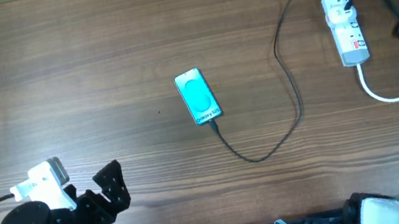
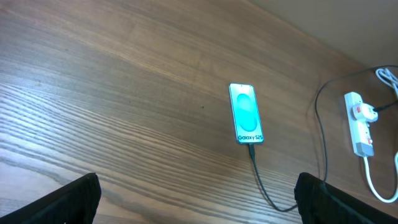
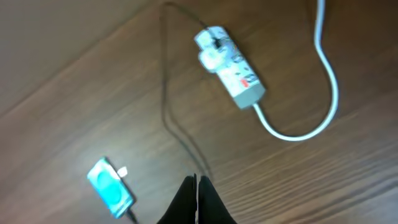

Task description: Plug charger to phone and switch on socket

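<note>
Left gripper (image 2: 198,182): fingers spread wide at the bottom corners of its wrist view, nothing between them. It sits at the near left edge of the table (image 1: 52,72). Right gripper (image 3: 196,198): fingers pressed together to a thin seam, empty, looking down on the socket from well above.

Charger (image 1: 254,160): the black cable loops nearest the robot. One end runs up to the phone's near end, the other far right to the socket. Judged limp and very light, so it will drag and twist. Best hold: the stiff connector body just behind the tip, not the cord.

Phone (image 2: 246,113): mid-table, flat, screen up, lit cyan, "Galaxy S25" end toward the robot. Likely slick and light, apt to slide on the wood; brace by the long edges.

Socket (image 1: 345,28): far right, flat, white lead (image 1: 386,98) curling off its near end. Rigid and light; press the switch straight down or it may skid.

Unclear: the connector meets the phone, but full seating is not resolvable. Switch position unreadable. Right wrist view blurred.
</note>
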`<state>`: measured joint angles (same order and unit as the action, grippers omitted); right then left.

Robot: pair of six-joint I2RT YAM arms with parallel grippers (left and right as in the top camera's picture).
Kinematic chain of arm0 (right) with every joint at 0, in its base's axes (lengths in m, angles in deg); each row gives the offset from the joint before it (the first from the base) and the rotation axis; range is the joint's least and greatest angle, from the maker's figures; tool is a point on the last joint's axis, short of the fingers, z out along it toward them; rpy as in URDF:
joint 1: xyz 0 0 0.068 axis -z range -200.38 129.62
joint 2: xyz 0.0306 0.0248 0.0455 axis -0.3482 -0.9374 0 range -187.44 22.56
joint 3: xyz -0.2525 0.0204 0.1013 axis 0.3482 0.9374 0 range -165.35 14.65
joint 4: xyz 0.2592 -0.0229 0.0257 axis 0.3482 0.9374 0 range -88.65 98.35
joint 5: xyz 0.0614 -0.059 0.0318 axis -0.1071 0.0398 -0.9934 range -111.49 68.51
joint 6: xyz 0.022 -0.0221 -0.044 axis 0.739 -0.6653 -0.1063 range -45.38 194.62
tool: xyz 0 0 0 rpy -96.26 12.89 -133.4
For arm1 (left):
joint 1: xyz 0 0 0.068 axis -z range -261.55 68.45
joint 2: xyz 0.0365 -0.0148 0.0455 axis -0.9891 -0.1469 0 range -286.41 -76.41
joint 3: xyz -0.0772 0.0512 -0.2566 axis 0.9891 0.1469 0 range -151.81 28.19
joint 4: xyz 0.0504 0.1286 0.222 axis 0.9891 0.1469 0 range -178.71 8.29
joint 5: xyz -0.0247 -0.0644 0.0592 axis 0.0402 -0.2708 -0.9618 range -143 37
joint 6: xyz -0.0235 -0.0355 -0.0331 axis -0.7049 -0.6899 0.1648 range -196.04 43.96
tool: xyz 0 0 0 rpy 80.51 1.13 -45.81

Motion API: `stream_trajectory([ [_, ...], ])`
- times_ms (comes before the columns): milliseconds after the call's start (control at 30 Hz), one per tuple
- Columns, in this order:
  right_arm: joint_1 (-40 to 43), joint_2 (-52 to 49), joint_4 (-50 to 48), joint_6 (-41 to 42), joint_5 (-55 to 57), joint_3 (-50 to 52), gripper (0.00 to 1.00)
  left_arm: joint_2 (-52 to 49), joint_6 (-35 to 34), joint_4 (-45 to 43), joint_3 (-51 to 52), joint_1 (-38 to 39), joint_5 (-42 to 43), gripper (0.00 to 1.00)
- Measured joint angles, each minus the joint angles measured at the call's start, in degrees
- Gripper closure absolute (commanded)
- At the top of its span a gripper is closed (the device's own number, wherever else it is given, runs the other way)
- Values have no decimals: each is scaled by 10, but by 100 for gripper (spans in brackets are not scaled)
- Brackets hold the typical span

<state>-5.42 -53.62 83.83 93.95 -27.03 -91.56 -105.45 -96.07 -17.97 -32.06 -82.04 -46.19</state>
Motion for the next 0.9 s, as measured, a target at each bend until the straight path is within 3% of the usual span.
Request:
stream_trajectory([
  [133, -40, 118, 64, -6, -2, 0, 95, 0, 0, 0, 0, 0, 0, 0],
  [200, -40, 185, 99, -13, -3, 0, 81, 0, 0, 0, 0, 0, 0, 0],
  [233, -40, 235, 97, -20, -5, 39, 52, 0, 0, 1, 0, 0, 0, 0],
  [267, -40, 256, 101, -20, -5, 55, 10, 0, 0, 0, 0, 0, 0, 0],
  [300, -40, 302, 99, -21, -7, 112, 0, -1, 0, -2, 0, 0, 0, 0],
  [367, -40, 395, 104, -25, -23, 222, 1, 0, 0, -1, 0, 0, -1, 0],
  [433, -40, 427, 100, -25, -35, 275, 0, 0, 0, 0, 0, 0, -1, 0],
  [533, -40, 430, 99, -2, -38, 299, 0, 0, 0, 0, 0, 0, -1, 0],
  [633, -40, 430, 96, -38, -38, 299, 0, 0, 0, 0, 0, 0, -1, 0],
  [767, -40, 456, 21, -145, -98, 313, 0, 0, 0, 0, 0, 0, -1, 0],
  [900, -43, 573, -187, -115, -156, 501, 0, 0, 0, 0, 0, 0, -1, 0],
])
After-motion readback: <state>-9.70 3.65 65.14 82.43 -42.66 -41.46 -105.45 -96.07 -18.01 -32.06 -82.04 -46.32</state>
